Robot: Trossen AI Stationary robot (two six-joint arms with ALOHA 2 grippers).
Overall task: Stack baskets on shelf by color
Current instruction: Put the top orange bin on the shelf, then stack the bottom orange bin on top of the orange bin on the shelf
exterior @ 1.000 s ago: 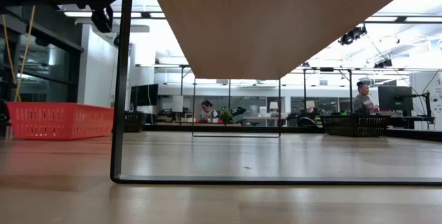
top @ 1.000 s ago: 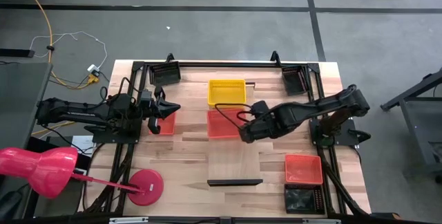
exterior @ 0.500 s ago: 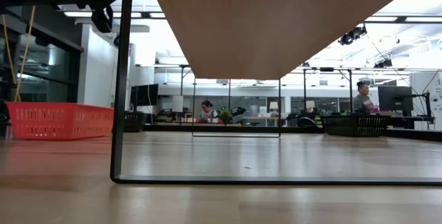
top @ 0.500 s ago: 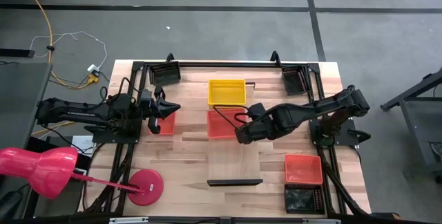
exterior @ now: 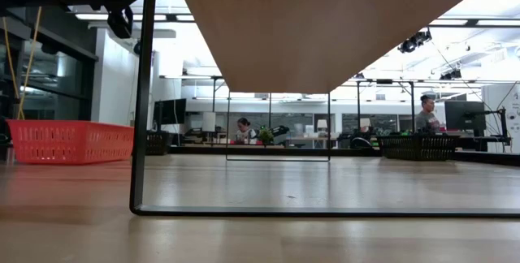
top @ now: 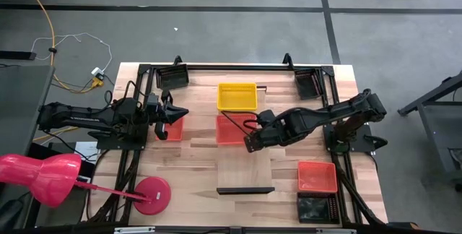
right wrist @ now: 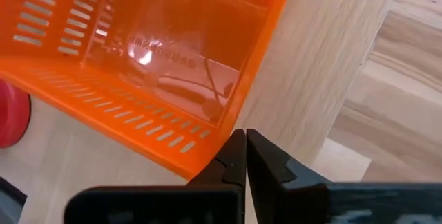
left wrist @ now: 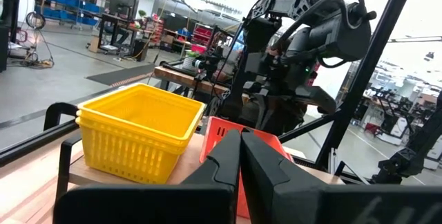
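The shelf [top: 245,165] is a light-wood board with a dark lip at its near end. On it stand a stack of yellow baskets [top: 237,96] [left wrist: 138,137] and, nearer, a red-orange basket [top: 231,128] [right wrist: 152,58]. My right gripper [top: 248,145] [right wrist: 243,144] is shut, its tips at that basket's near right corner. My left gripper [top: 185,112] [left wrist: 240,148] is shut and hovers over another red-orange basket [top: 172,128] on the table's left part. My right gripper's shut fingertips stand at the outer rim [right wrist: 219,144] of the red-orange basket, close to its near right corner, slanting down from the table's right. I cannot tell whether they touch it. The basket rests flat on the shelf.
A red-orange basket [top: 317,177] and a black one [top: 316,208] lie at the table's near right. Black baskets sit at the far left [top: 173,77] and far right [top: 309,84] corners. A pink lamp base [top: 150,194] stands near left. The low view shows the shelf's underside [exterior: 325,28].
My right gripper has crept a little toward the table's left and near edge, along the red-orange basket's right side to its near corner, and has closed fully. The baskets and my left arm have kept still.
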